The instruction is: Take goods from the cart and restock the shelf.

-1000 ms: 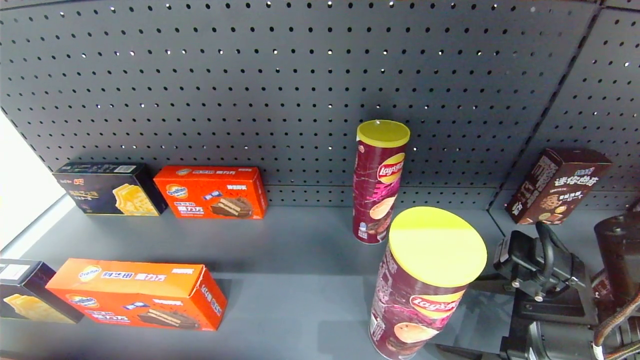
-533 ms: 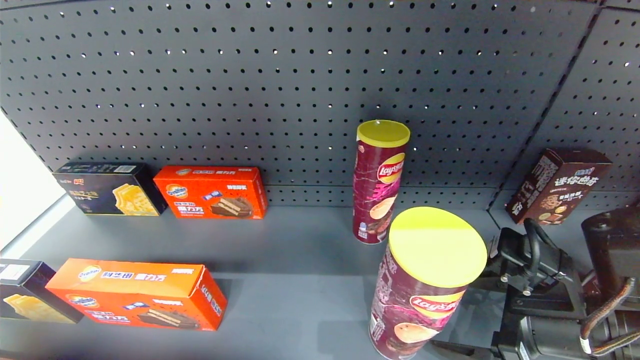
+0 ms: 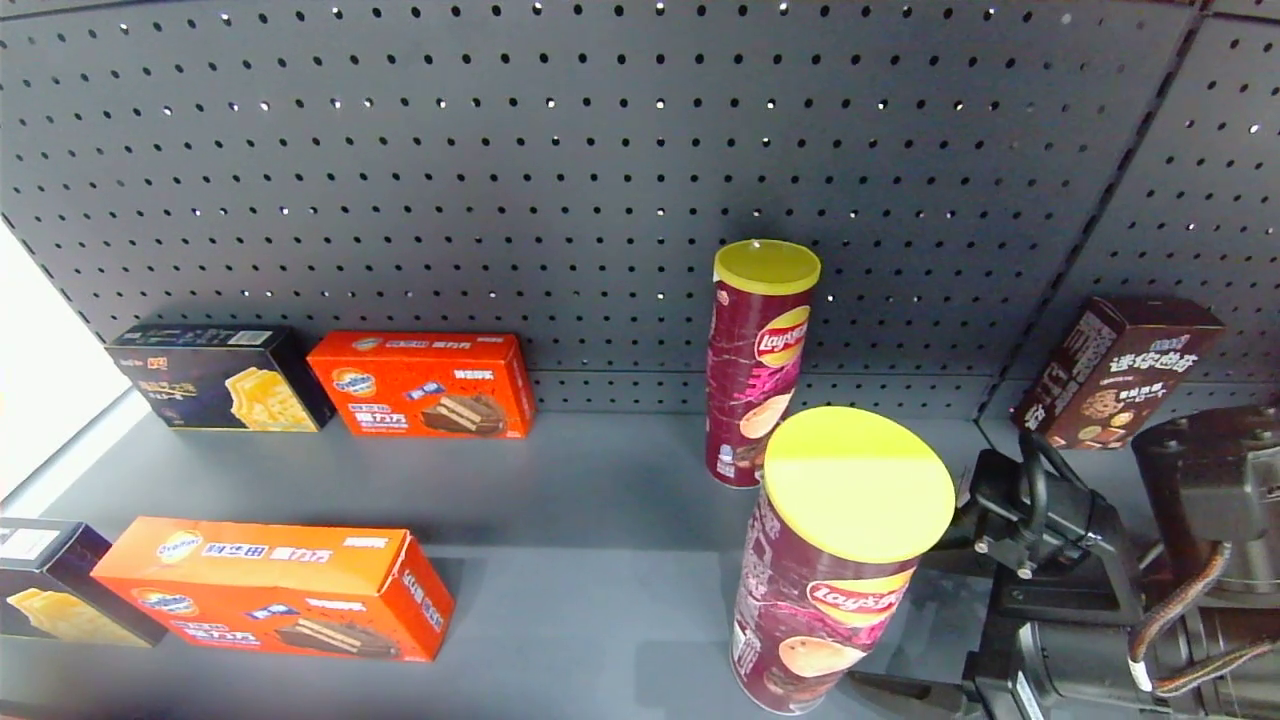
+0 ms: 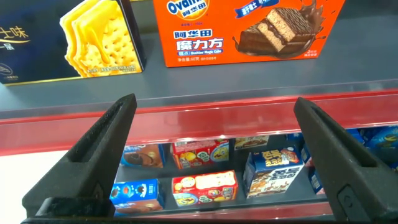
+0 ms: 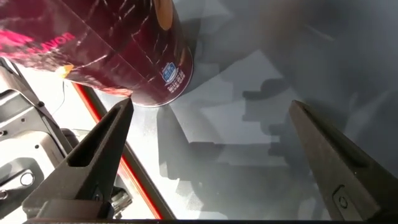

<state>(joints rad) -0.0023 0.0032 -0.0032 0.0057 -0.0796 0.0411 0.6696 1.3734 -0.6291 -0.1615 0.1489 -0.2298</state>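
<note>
Two maroon chip cans with yellow lids stand on the grey shelf (image 3: 600, 500). The back can (image 3: 760, 370) is upright by the pegboard. The front can (image 3: 830, 600) stands near the shelf's front edge. My right arm (image 3: 1060, 560) is just right of the front can. In the right wrist view my right gripper (image 5: 210, 104) is open, with nothing between its fingers and the can's base (image 5: 118, 56) against one fingertip (image 5: 118, 118). My left gripper (image 4: 214, 102) is open, level with the shelf's red front edge (image 4: 217, 115), below an orange wafer box (image 4: 249, 31).
Orange wafer boxes (image 3: 425, 385) (image 3: 275, 590) and black cracker boxes (image 3: 220, 378) (image 3: 50, 590) lie on the shelf's left. A brown cookie box (image 3: 1115, 370) leans at the back right. Bare shelf lies between the boxes and cans. Packed goods (image 4: 205, 180) fill the shelf below.
My right arm has moved left and farther in beside the front can. The front can has shifted slightly left. The other goods have not moved.
</note>
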